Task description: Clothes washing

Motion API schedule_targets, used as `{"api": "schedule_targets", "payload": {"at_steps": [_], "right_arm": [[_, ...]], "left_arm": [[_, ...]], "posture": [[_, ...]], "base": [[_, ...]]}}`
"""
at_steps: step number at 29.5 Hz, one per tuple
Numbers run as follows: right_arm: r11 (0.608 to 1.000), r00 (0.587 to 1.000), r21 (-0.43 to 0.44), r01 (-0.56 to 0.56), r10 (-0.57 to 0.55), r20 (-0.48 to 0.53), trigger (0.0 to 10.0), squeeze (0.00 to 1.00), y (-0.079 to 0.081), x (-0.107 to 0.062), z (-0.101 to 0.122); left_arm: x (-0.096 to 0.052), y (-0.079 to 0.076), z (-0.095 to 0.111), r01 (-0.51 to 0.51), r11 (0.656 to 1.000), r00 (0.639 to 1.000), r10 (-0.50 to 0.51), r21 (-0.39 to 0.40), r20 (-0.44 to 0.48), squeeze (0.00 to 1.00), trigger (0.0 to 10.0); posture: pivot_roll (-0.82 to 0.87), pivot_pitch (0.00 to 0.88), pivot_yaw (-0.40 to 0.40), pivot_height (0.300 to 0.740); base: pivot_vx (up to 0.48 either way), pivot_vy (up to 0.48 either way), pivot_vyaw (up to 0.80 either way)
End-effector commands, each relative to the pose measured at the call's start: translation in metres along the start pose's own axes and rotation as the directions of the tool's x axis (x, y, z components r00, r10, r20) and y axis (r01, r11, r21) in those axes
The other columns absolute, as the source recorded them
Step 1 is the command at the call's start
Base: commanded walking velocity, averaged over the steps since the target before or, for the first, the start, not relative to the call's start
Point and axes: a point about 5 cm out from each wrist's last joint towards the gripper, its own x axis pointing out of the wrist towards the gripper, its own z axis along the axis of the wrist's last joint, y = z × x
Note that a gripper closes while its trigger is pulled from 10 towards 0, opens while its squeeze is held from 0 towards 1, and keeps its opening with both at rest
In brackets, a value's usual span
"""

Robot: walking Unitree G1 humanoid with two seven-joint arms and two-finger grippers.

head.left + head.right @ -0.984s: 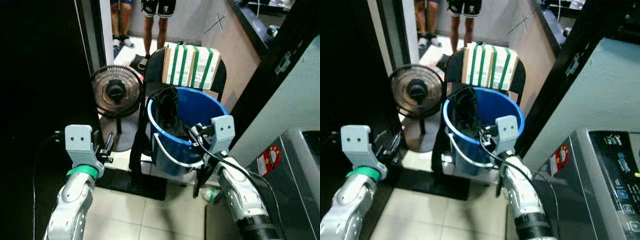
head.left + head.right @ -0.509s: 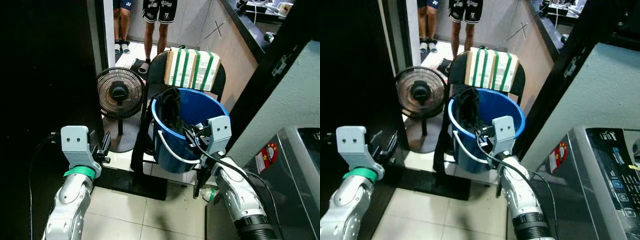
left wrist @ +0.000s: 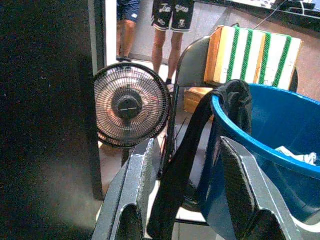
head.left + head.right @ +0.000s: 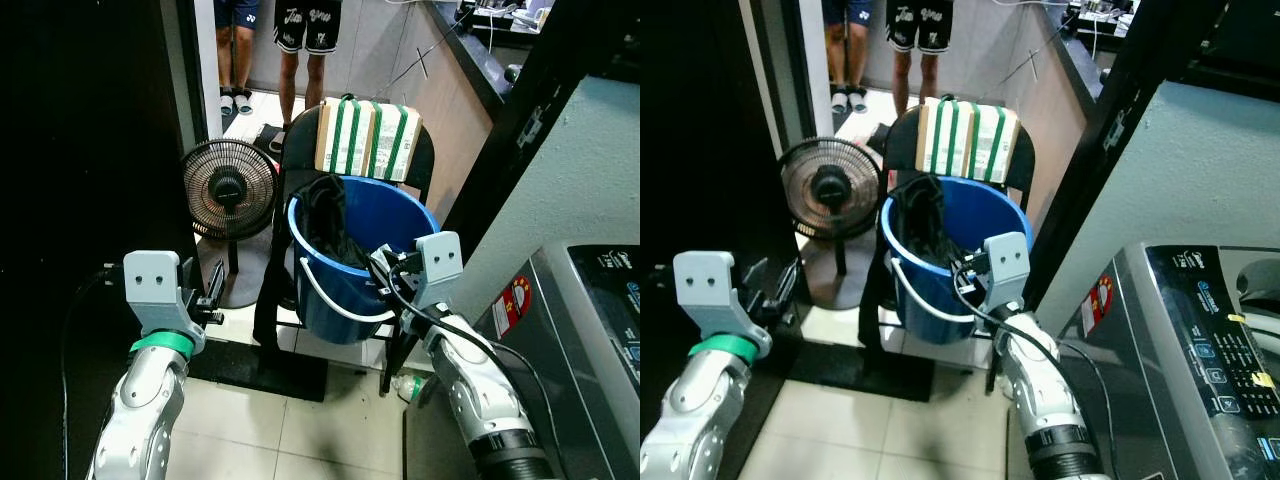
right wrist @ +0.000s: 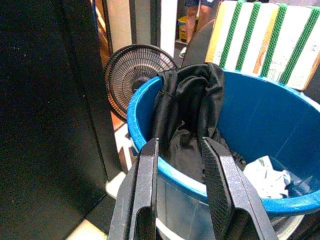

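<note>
Turning a little toward the washing machine (image 4: 1200, 350), the head camera now takes in more of its grey lid and control panel than half a second ago, while the blue bucket (image 4: 400, 235) sits a bit further left in the picture; the whole scene has slid, so this reads as the robot's own shift, not the bucket moving. The right arm keeps its place against the bucket. For the task this suggests the robot is lining up between laundry and machine, with nothing lifted out yet.

Left of the bucket, in front of a small black floor fan (image 4: 230, 185), the left gripper (image 3: 182, 190) hangs in the air with its two fingers spread wide and nothing between them; it looks toward the fan and the bucket's left side but touches neither.

On the bucket itself, which rests on a black chair (image 4: 300, 140) with a green-striped box (image 4: 367, 138) behind it, a black garment (image 5: 192, 105) is draped over the left rim, and a pale cloth (image 5: 267, 175) lies inside.

Just right of that garment, the right gripper (image 5: 180, 185) hovers at the near rim, fingers parted and empty, aimed at the dark fabric.
</note>
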Motion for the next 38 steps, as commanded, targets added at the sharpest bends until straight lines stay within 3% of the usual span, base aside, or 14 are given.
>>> {"api": "schedule_targets", "payload": {"at_steps": [1, 6, 12, 22, 24, 33, 38], "right_arm": [[1.000, 1.000, -0.021, 0.001, -0.001, -0.007, 10.0, 0.00, -0.0008, -0.0015, -0.0021], [1.000, 1.000, -0.021, 0.015, -0.015, -0.002, 10.0, 0.00, -0.0020, -0.0018, -0.0018], [0.999, 0.999, 0.034, 0.035, -0.034, -0.009, 10.0, 0.00, -0.0049, -0.0029, -0.0040], [1.000, 1.000, 0.021, 0.023, -0.023, -0.007, 10.0, 0.00, -0.0032, -0.0040, -0.0041], [0.999, 0.998, 0.021, 0.035, -0.034, -0.051, 10.0, 0.00, -0.0043, -0.0041, -0.0087], [0.998, 0.998, 0.028, 0.058, -0.057, -0.019, 10.0, 0.00, -0.0096, -0.0065, -0.0059], [0.998, 0.998, 0.025, 0.057, -0.057, -0.028, 10.0, 0.00, -0.0090, -0.0087, -0.0078]], "left_arm": [[0.0007, -0.0034, -0.0063, 0.013, 1.000, 0.999, -0.013, 0.011, -0.037, 0.00, 10.0], [0.0031, -0.0062, -0.0072, 0.026, 0.999, 0.999, -0.025, 0.021, -0.040, 0.00, 10.0], [0.0044, -0.0064, -0.0071, 0.028, 0.999, 0.999, -0.027, 0.022, -0.040, 0.00, 10.0], [0.0035, -0.0051, -0.0066, 0.029, 0.999, 0.999, -0.028, 0.020, -0.040, 0.00, 10.0], [0.0036, -0.0045, -0.0066, 0.028, 0.999, 0.999, -0.027, 0.019, -0.039, 0.00, 10.0], [0.0043, -0.0050, -0.0057, 0.031, 0.999, 0.999, -0.030, 0.015, -0.036, 0.00, 10.0], [0.0043, -0.0066, -0.0065, 0.040, 0.999, 0.998, -0.039, 0.013, -0.040, 0.00, 10.0]], "posture": [[0.10, 0.002, -0.035, 0.740], [0.10, 0.002, -0.035, 0.740], [0.10, 0.002, -0.035, 0.740], [0.09, 0.010, -0.032, 0.740], [0.09, 0.010, -0.032, 0.740], [0.09, 0.012, -0.029, 0.740], [0.09, 0.016, -0.025, 0.740]], "base": [[0.304, 0.000, 0.80], [0.302, 0.000, 0.80], [0.300, 0.000, 0.00], [0.297, 0.000, 0.00], [0.296, 0.000, 0.00], [0.291, 0.000, -0.71], [0.286, 0.000, 0.00]]}}
